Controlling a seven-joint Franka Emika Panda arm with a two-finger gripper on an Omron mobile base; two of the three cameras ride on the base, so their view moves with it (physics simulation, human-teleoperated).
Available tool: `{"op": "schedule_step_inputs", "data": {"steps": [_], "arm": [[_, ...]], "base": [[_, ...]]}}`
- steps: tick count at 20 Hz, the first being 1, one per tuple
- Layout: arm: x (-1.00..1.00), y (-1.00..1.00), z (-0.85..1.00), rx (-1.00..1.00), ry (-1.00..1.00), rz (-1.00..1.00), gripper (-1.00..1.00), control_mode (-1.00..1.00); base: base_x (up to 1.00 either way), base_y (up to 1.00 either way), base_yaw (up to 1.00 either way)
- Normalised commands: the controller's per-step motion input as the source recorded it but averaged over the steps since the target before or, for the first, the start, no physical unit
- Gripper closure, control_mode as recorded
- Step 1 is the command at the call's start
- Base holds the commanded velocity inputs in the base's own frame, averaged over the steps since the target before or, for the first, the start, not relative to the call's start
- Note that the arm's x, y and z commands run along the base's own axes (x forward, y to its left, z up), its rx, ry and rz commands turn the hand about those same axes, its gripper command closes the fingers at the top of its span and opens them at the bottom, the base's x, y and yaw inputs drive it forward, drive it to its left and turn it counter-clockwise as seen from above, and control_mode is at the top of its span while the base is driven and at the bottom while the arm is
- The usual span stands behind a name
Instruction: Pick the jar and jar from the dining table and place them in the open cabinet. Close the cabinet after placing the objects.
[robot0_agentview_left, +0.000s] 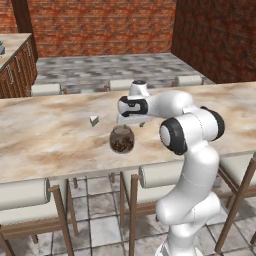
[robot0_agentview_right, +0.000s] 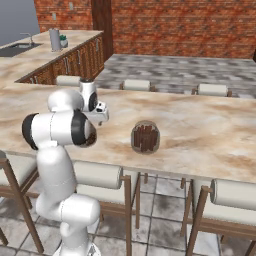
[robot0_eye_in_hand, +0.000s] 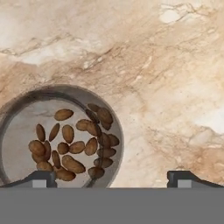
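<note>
The arm reaches out over the long marbled table, and its hand hangs above the stone top pointing straight down, the two dark fingertips set wide apart with nothing between them. Looking along the hand, the jar of brown beans sits off toward ten o'clock from the midpoint of the fingers, its round mouth open upward; one fingertip stands over its near rim, the other over bare marble at about four o'clock. From the left base view that jar stands upright on the table just below and in front of the white wrist. The second jar, holding upright brown sticks, stands on the same top, well apart from the hand, at three o'clock of it in the right base view. A tiny white-and-coloured wedge lies near the bean jar, at ten o'clock of it.
</note>
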Motion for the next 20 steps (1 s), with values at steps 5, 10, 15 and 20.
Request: {"op": "schedule_step_inputs", "data": {"steps": [5,10,15,20], "arm": [[0.30,0.01,-0.31,0.00,0.00,0.00,-1.00,-1.00],[0.27,0.02,-0.31,0.00,0.00,0.00,-1.00,-1.00],[0.25,0.02,-0.29,0.00,0.00,0.00,-1.00,-1.00],[0.18,0.02,-0.31,0.00,0.00,0.00,-1.00,-1.00]], "base": [[0.00,0.00,0.00],[0.00,0.00,0.00],[0.00,0.00,0.00],[0.00,0.00,0.00]]}}
